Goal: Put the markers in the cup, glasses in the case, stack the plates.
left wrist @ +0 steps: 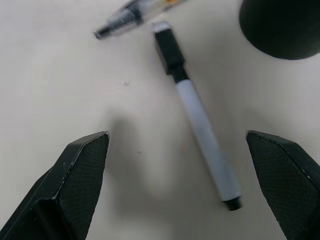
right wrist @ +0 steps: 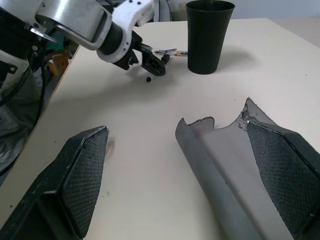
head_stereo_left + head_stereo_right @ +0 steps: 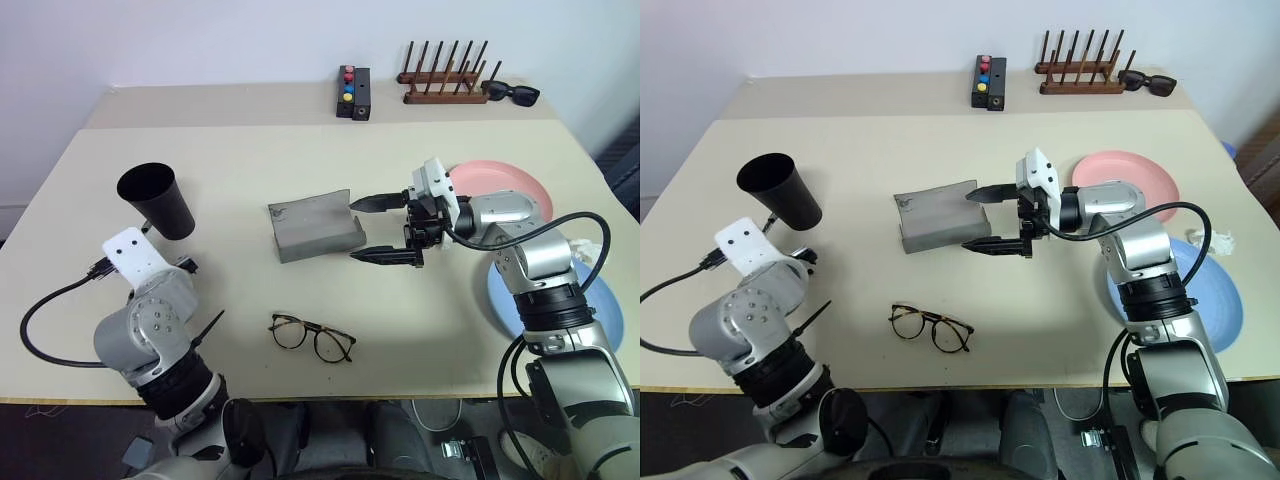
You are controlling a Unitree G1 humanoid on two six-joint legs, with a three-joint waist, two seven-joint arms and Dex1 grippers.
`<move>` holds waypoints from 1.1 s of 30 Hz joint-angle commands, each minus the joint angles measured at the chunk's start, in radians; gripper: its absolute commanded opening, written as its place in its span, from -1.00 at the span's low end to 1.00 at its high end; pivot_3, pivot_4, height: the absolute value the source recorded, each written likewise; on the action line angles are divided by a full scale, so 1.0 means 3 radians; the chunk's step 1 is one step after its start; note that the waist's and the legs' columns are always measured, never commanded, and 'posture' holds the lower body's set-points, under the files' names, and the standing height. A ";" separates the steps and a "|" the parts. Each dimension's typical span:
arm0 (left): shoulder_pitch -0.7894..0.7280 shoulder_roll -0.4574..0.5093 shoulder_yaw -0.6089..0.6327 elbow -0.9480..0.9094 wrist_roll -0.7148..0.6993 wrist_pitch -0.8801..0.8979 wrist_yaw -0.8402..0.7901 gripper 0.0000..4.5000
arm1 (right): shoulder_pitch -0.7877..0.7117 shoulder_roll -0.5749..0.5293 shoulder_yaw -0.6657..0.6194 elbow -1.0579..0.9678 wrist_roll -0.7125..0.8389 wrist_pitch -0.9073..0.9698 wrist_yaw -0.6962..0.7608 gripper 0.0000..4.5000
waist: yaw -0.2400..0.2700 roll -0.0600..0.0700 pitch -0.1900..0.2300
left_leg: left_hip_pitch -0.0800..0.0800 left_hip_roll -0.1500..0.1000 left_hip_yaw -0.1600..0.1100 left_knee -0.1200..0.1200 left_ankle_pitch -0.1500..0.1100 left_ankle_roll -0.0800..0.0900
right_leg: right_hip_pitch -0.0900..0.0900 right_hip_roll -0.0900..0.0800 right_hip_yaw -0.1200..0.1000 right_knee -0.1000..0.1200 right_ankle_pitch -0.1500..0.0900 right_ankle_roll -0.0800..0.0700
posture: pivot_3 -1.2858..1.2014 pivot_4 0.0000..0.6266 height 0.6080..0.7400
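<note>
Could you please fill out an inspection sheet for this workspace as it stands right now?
Surface: beige table, bare between the items.
Job's things: black cup upright at the left; two markers lying flat beside it, none in it; grey case open mid-table, nothing in it; glasses near the front edge, folded; pink plate and blue plate apart, unstacked.
Clutter: button box, wooden rack and black sunglasses along the far edge.
Grippers: left gripper open above a marker; right gripper open beside the case.
Cables: a black cable on each arm.
Surroundings: pale wall behind.
</note>
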 commanded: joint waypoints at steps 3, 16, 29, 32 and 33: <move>-0.0322 -0.0100 0.0199 0.0271 0.0218 -0.0244 0.0149 1.00 | 0.0003 0.0013 -0.0031 -0.0218 0.0033 0.0029 -0.0076 0.99 | -0.0003 -0.0005 0.0003 | 0.0000 0.0000 0.0000 0.0001 0.0000 0.0000 | -0.0001 0.0000 0.0000 0.0001 0.0000 0.0000 | 0.03 -0.52 1.00; -0.0617 -0.0185 0.0425 0.0491 0.0434 -0.0250 0.0318 -0.69 | 0.0106 -0.0014 -0.0086 -0.0196 0.0017 -0.0068 -0.0115 1.00 | -0.0006 -0.0009 0.0005 | -0.0001 0.0002 0.0000 0.0003 -0.0001 -0.0002 | -0.0004 0.0003 0.0000 0.0004 0.0000 0.0001 | 0.03 -0.52 1.00; -0.0535 -0.0206 0.0515 -0.0088 0.0432 0.0327 -0.0056 -0.92 | 0.0094 0.0006 -0.0088 -0.0126 0.0007 -0.0120 -0.0135 1.00 | -0.0005 -0.0011 0.0006 | -0.0002 0.0002 0.0000 0.0003 -0.0001 -0.0003 | -0.0005 0.0003 0.0000 0.0005 0.0000 0.0001 | 0.03 -0.52 1.00; -0.0387 -0.0111 0.0261 -0.0442 0.0289 0.0658 -0.0463 -0.92 | 0.0091 0.0015 -0.0085 -0.0111 0.0007 -0.0140 -0.0144 1.00 | -0.0006 -0.0011 0.0006 | -0.0002 0.0002 0.0001 0.0004 -0.0001 -0.0003 | -0.0005 0.0003 0.0000 0.0005 0.0000 0.0001 | 0.03 -0.52 1.00; -0.0288 -0.0062 0.0170 -0.0551 0.0222 0.0721 -0.0608 -0.92 | 0.0083 0.0019 -0.0082 -0.0103 0.0007 -0.0143 -0.0146 1.00 | -0.0006 -0.0011 0.0006 | -0.0002 0.0002 0.0001 0.0004 -0.0001 -0.0003 | -0.0005 0.0003 0.0000 0.0006 0.0000 0.0001 | 0.03 -0.52 1.00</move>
